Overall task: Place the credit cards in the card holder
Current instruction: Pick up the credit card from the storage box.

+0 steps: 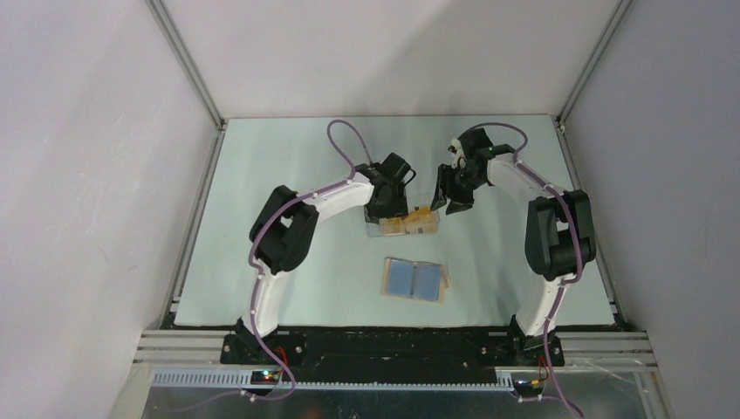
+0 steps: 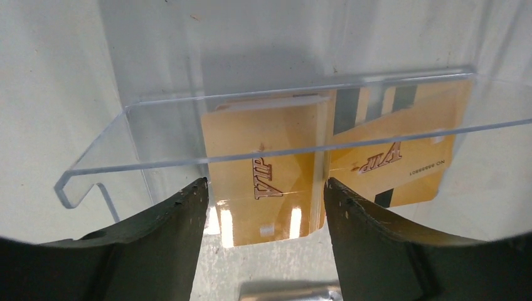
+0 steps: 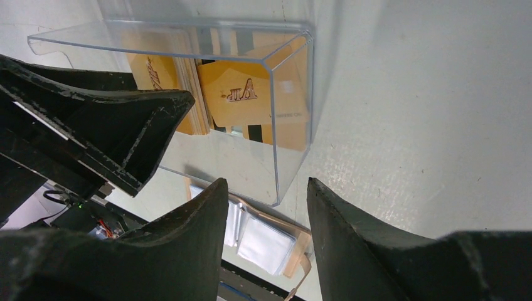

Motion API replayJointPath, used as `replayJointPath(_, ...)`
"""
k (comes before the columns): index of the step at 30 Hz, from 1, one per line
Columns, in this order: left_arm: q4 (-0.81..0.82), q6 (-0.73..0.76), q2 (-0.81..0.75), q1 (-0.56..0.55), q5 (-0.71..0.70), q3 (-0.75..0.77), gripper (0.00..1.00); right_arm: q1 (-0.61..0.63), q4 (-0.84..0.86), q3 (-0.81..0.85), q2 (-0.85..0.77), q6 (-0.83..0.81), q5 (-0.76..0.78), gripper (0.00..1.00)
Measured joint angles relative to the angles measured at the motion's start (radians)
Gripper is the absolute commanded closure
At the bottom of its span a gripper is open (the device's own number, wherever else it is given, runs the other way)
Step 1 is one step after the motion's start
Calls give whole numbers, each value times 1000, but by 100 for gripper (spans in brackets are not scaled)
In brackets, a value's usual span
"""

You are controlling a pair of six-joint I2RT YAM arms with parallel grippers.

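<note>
Left gripper point(image 2: 266, 188): fingers stood apart about a card's width on either side of one card point(image 2: 263, 150). I cannot tell whether they pressed its edges.
Right gripper point(image 3: 263, 188): spread, with nothing between the fingers.
Cards: gold, stamped VIP, and piled overlapping in the clear tray point(image 2: 282, 94). The nearest one lay inside the tray, in the left gripper's gap; the others lay just past its right finger, and one showed a dark stripe.
Tray: directly in front of the left gripper's fingertips. Its end wall stood just ahead of the right gripper, close but apart.
Grippers together: they faced each other across the tray, left gripper point(image 1: 393, 215) over one end, right gripper point(image 1: 448, 206) beside the other.
Holder point(image 1: 414, 279): lay open flat on the surface point(image 1: 288, 175) with its blue panels up, behind both grippers on the arm-base side and well apart from them.
</note>
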Motion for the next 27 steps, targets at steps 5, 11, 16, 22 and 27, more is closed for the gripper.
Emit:
replayJointPath(5,-8,2,8,-4,-3,3,35,0,0,0,0,0,0,46)
replayJointPath(11,-7,2,10,-5,-1,5,42,0,0,0,0,-1,0,46)
replayJointPath(16,-6,2,10,-5,2,7,50,0,0,0,0,-3,-1,46)
replayJointPath(22,-6,2,10,-5,2,7,50,0,0,0,0,-4,-2,46)
replayJointPath(27,-8,10,5,-5,-2,7,50,0,0,0,0,-4,-8,46)
